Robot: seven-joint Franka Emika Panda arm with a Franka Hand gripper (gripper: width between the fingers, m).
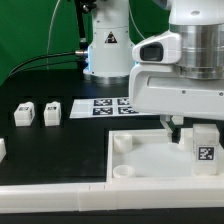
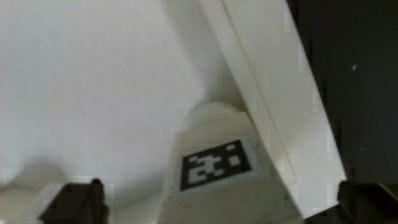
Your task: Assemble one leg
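A white leg (image 1: 204, 146) with a black-and-white tag stands upright in the corner of the large white tabletop (image 1: 140, 168) on the exterior view's right. My gripper (image 1: 190, 134) hangs right over it, fingers straddling the leg. In the wrist view the leg (image 2: 217, 160) sits between my two dark fingertips (image 2: 75, 205), with a gap on each side, so the gripper (image 2: 219, 206) is open around it and not touching. The tabletop's floor (image 2: 98, 90) and its raised rim (image 2: 267, 80) run beside the leg. The leg's base is hidden.
Two more legs (image 1: 24, 114) (image 1: 52, 112) lie on the black table at the exterior view's left, and a third (image 1: 2, 148) is cut by the left edge. The marker board (image 1: 103, 106) lies behind the tabletop. The robot base (image 1: 108, 45) stands at the back.
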